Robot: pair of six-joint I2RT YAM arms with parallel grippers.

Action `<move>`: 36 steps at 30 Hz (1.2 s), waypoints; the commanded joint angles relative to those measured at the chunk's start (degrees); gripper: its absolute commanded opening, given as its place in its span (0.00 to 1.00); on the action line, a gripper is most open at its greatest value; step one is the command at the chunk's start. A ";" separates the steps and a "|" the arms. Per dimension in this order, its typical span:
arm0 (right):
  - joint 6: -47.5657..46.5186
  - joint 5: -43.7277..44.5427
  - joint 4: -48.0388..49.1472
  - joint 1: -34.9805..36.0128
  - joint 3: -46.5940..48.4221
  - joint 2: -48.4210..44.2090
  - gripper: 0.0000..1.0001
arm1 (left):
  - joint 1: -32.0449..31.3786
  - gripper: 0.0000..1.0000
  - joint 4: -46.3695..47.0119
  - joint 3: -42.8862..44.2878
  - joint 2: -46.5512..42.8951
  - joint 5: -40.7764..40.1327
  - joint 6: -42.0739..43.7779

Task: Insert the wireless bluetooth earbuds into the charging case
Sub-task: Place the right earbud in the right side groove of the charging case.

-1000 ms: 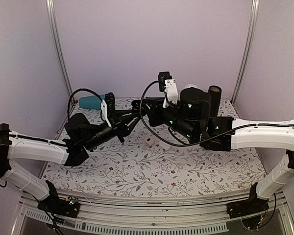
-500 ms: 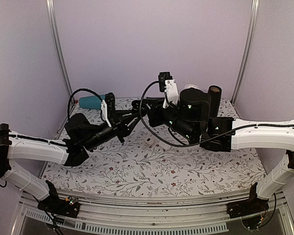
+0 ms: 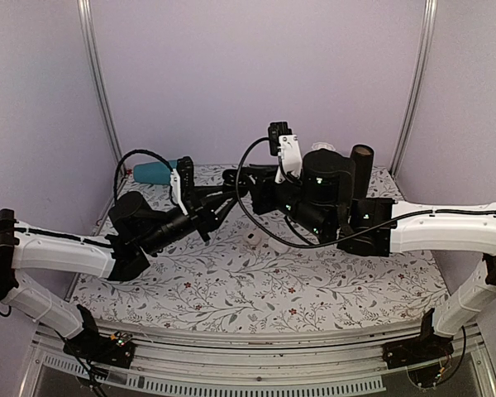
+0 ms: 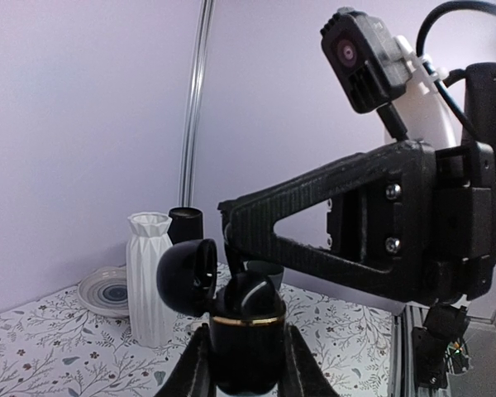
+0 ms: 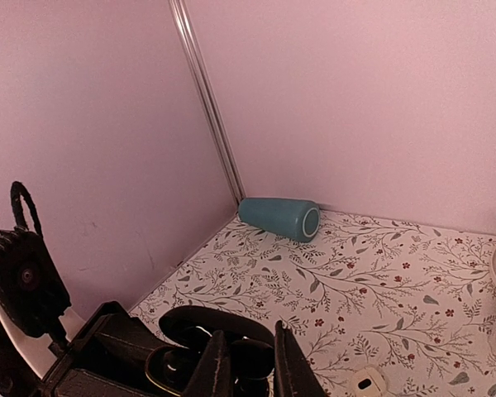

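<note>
Left pincer (image 4: pixel 246 356) pinches the open charging case (image 4: pixel 246 327); right pincer (image 5: pixel 250 339), closed on a small thing, sits just above it. A misaligned descent could lever the case loose.

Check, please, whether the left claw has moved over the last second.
No. Seen from above, the left claw keeps its place above the table, shut on the charging case.
</note>
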 commanded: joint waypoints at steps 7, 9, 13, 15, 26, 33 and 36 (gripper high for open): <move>-2.30 -1.12 -3.83 -0.07 0.68 0.03 0.04 | -0.56 0.00 4.30 1.57 -2.10 -2.44 0.98; -2.17 -2.48 -3.93 -0.04 0.65 0.12 0.04 | -0.53 0.00 4.38 1.65 -2.02 -3.47 1.06; -1.26 -4.11 -3.94 -0.01 0.72 0.21 0.04 | -0.54 0.00 4.58 1.44 -2.03 -5.62 1.31; -1.18 -4.55 -4.15 -0.04 0.82 0.38 0.04 | -0.53 0.00 4.63 1.46 -2.06 -6.08 1.41; -1.27 -7.93 -5.83 -0.05 1.98 1.62 0.04 | -0.53 0.00 5.05 1.80 -2.16 -6.86 2.23; -0.79 -9.48 -6.95 -0.05 3.29 2.64 0.05 | -0.60 0.00 5.04 1.99 -2.72 -7.00 3.76; -0.72 -10.11 -7.15 -0.05 3.75 2.89 0.05 | -0.58 0.00 4.90 2.20 -2.84 -7.13 4.50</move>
